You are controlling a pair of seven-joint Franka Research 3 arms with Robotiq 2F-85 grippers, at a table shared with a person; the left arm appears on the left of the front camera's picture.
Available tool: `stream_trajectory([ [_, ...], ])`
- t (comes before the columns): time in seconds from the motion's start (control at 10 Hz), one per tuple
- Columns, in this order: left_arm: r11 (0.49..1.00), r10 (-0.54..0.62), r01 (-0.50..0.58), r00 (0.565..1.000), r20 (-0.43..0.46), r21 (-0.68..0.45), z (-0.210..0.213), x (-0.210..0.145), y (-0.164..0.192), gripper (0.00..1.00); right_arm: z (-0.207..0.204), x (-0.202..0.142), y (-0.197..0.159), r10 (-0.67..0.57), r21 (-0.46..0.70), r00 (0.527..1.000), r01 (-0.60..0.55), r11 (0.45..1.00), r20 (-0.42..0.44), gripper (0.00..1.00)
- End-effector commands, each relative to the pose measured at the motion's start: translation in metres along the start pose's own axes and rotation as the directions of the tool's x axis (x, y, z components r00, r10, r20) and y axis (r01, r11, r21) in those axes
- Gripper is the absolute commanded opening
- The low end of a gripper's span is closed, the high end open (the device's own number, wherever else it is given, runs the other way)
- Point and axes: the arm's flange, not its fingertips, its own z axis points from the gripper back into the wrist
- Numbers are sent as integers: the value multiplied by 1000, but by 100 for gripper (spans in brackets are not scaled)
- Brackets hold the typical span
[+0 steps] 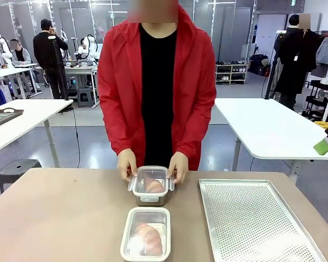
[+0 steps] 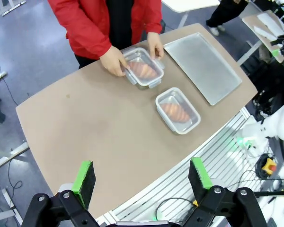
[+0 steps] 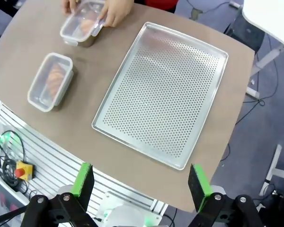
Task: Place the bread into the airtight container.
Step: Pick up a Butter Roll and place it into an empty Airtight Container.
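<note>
Grey floor (image 1: 87, 143), white tables (image 1: 273, 131) (lab behind), black stool (image 1: 17, 169)

Brown counter (image 1: 60, 218): 2 lidded containers w/ bread, far (image 1: 151, 184) + near (image 1: 146, 233); perforated tray (image 1: 257, 221) beside, robot's rt.

In the front view, the near container (image 1: 146, 233) is cut off by the bottom edge, and its cloudy lid blurs the bread (image 1: 149, 238) inside to a pinkish shape. The perforated tray (image 1: 257, 221) runs out of the picture at its near right corner. At the far container (image 1: 151, 185), both side latches stick out beside the person's fingers, so they are not snapped down. In the right wrist view, the top edge crops those hands (image 3: 117, 10), and the far container (image 3: 82, 28) is partly hidden beneath them
</note>
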Motion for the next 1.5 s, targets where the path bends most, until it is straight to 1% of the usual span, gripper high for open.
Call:
stream_trajectory([
  [0.0, 1000, -15, 16, 1000, 2, -19, 1, 0, -1, 100, 2, 5, 0, 5, -7, 1000, -5, 1000, -10, 100],
  [1.4, 1000, -15, 16, 1000, 2, -19, 1, 0, -1, 100, 2, 5, 0, 5, -7, 1000, -5, 1000, -10, 100],
])
